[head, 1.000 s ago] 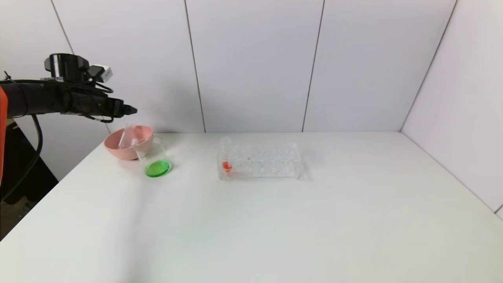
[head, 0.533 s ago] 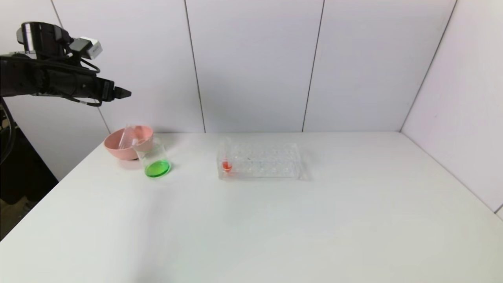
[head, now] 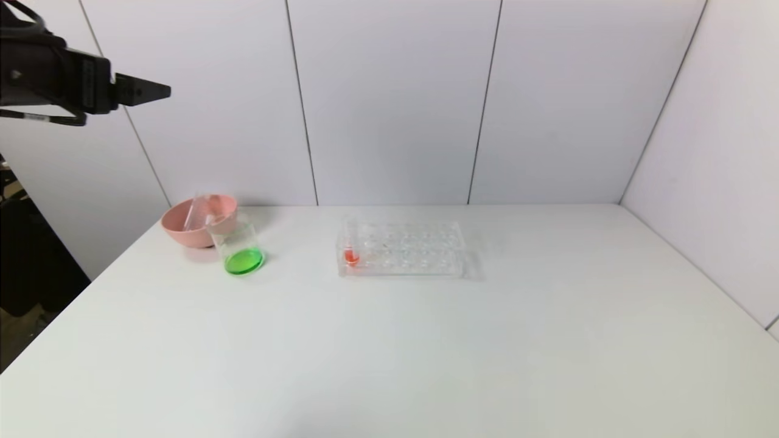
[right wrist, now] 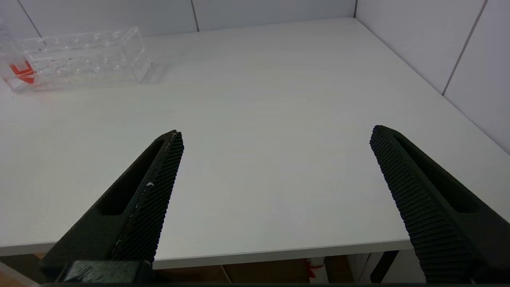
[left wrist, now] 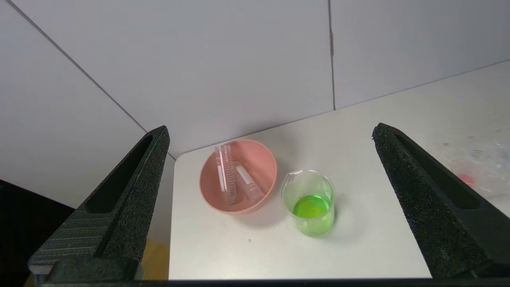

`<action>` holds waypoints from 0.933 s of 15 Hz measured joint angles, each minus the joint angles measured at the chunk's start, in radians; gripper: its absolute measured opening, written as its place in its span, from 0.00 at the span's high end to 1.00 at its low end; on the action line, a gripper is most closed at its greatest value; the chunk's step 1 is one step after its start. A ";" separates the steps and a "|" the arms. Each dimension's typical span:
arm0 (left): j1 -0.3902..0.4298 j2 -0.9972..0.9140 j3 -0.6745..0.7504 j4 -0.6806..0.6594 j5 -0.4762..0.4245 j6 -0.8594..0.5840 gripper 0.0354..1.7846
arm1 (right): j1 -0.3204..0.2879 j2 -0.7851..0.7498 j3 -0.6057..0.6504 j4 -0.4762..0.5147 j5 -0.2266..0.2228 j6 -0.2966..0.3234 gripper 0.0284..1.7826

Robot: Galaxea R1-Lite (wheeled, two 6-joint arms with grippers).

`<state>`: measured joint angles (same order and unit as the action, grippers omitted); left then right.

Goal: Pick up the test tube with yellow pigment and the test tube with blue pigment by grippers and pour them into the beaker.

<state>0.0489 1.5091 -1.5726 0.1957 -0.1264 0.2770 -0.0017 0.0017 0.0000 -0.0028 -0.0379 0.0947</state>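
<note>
Two tubes (left wrist: pixel 235 181) in bowl (left wrist: pixel 261 153) | contents unclear | left claw (left wrist: pixel 271 135) wide

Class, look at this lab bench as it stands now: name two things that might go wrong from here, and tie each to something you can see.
1. The beaker of green liquid stands right beside the pink bowl, near the table's corner. A nudge to the bowl might tip it or spill it.
2. Two empty test tubes lean loosely in the bowl, one poking above its rim. The open left tool, raised high above them, might catch that tube if it comes down.
</note>
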 joint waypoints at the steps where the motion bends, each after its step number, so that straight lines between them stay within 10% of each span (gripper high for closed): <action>1: -0.015 -0.088 0.059 0.005 0.000 -0.001 0.00 | 0.000 0.000 0.000 0.000 0.000 0.000 0.04; 14: -0.020 -1.220 0.592 0.433 0.008 0.006 0.00 | 0.000 0.000 0.000 0.000 0.000 0.000 0.04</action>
<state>0.0294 0.2896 -0.9804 0.6283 -0.1187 0.2828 -0.0017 0.0017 0.0000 -0.0028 -0.0383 0.0947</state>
